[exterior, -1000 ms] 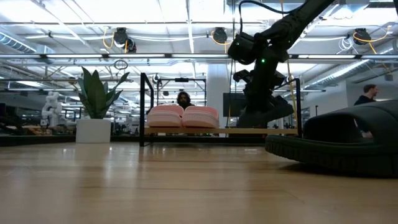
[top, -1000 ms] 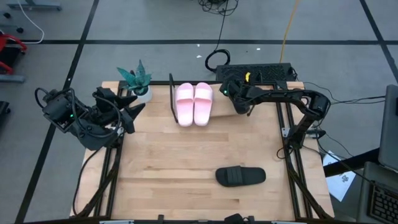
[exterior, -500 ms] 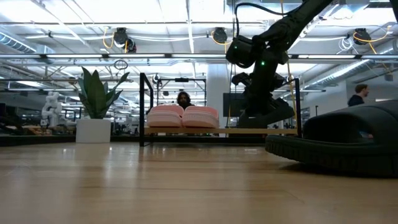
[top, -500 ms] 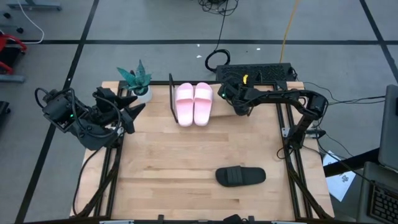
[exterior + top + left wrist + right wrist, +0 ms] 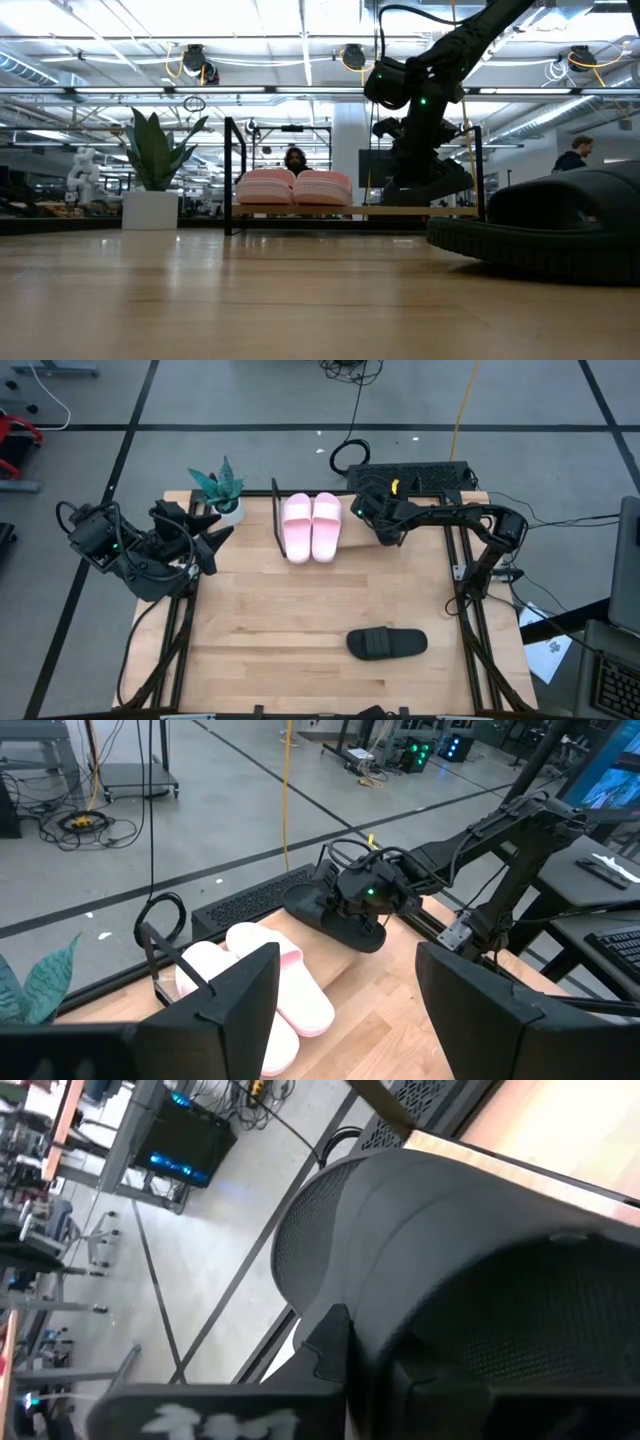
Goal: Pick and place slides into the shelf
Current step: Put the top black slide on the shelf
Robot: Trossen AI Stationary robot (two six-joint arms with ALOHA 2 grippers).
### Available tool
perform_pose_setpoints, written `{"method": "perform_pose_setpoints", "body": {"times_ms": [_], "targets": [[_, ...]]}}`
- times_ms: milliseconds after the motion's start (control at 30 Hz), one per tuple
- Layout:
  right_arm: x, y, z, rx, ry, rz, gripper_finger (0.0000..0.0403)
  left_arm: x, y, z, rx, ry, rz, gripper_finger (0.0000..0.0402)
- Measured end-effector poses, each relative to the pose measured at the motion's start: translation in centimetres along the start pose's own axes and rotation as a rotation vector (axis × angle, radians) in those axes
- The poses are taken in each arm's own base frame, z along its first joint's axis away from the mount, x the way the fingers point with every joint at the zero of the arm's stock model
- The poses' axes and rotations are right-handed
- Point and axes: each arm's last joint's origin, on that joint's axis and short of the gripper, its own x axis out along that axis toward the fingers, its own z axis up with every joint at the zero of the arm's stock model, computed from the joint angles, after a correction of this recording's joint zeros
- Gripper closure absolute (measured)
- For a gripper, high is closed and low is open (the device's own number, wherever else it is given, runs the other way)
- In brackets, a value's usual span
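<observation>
Two pale pink slides lie side by side on the left part of the shelf, toes toward the far edge. My right gripper is shut on a black slide at the shelf's right part, just right of the pink pair. Whether that slide's sole rests on the board cannot be told. A second black slide lies flat on the table near the front edge. At the table's left edge my left gripper hangs open, well above the table, with nothing in it. My right gripper holds the black slide by its wide strap, coming at it slanting down from the table's right side. The gripper's own body hides where the fingers meet the strap. The slide sits about level at the shelf board.
A potted plant stands at the far left, just left of the shelf's black wire end frame. A black perforated box lies behind the shelf. Bare wood stretches across the table's middle. A person stands in the room beyond.
</observation>
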Motion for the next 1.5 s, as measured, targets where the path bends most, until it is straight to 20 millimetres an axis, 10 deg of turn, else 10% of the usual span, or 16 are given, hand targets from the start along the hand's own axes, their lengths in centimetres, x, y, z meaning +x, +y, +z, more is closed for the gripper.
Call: {"method": "perform_pose_setpoints", "body": {"times_ms": [967,1500], "targets": [[-0.12,0.76,-0.52,-0.049,0.037,0.073,0.0376,0.0,0.0,0.0,0.003,0.001,0.0,0.0165],[-0.26,0.91,-0.74,-0.041,0.056,0.09,0.0299,0.0,0.0,0.0,0.018,0.0,0.0,0.0165]]}}
